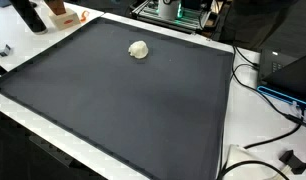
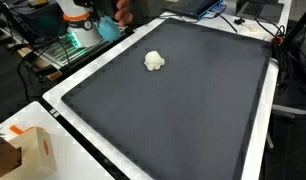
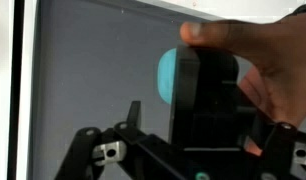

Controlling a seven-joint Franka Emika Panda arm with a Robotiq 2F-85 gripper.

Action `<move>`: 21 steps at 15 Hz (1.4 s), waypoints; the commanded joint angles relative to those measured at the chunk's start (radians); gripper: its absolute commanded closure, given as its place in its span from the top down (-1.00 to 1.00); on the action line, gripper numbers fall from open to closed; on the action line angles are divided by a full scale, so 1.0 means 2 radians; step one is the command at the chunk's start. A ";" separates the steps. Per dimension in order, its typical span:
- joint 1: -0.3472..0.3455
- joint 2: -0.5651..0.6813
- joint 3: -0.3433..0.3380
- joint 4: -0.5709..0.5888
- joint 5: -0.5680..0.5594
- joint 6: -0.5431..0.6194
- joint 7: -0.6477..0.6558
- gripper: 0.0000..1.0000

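In the wrist view a person's hand (image 3: 258, 60) holds a black block with a round teal patch (image 3: 198, 90) between my gripper's (image 3: 207, 125) spread fingers. The left finger (image 3: 133, 112) stands apart from the block, so the gripper is open around it. In an exterior view the gripper (image 2: 98, 22) hovers off the far edge of the mat beside the teal object (image 2: 110, 30) and the hand (image 2: 124, 9). A small white crumpled lump (image 1: 139, 49) (image 2: 154, 60) lies alone on the dark grey mat (image 1: 123, 110) (image 2: 183, 120), well away from the gripper.
The mat lies on a white table (image 1: 233, 150). An orange-and-tan box (image 2: 33, 150) (image 1: 63, 16) stands on one corner. Green-lit equipment (image 2: 63, 45) (image 1: 171, 10) sits beyond the edge. Cables (image 1: 268, 100) and a laptop (image 1: 293, 75) crowd another side.
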 commanded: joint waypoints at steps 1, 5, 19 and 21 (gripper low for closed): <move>-0.010 0.001 0.009 0.001 0.003 -0.001 -0.002 1.00; -0.011 0.001 0.014 0.001 0.001 -0.002 -0.004 0.50; -0.012 0.002 0.021 0.003 0.002 0.000 -0.001 0.00; -0.012 0.002 0.021 0.003 0.002 0.000 -0.001 0.00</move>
